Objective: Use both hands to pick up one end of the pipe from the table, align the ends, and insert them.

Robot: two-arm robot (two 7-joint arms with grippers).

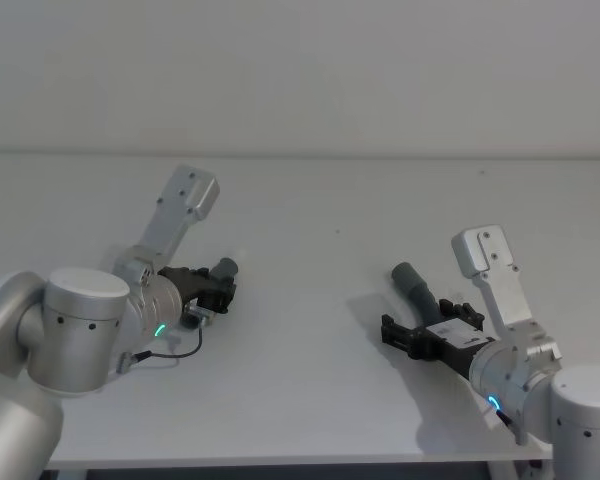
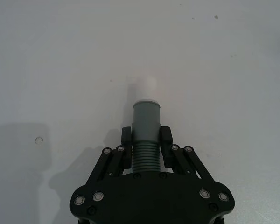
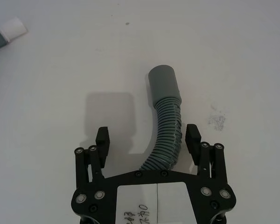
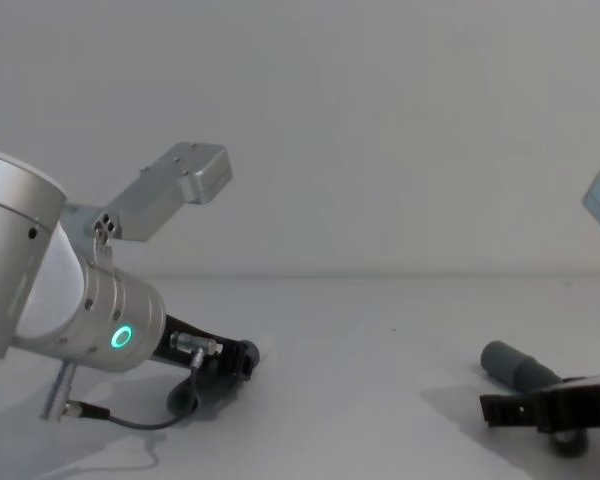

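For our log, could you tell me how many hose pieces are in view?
2: the white-tipped hose gripped in the left tool; the grey-ended hose lying inside the open right tool.

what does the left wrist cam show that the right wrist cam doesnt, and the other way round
Left wrist view: the left gripper shut on the ribbed body of the tipped piece, seen straight along its length.
Right wrist view: the right gripper open around the curved socket piece, its collar pointing away from the gripper.
Shared: the white tip, which sits at a corner of the right wrist view, and the table.
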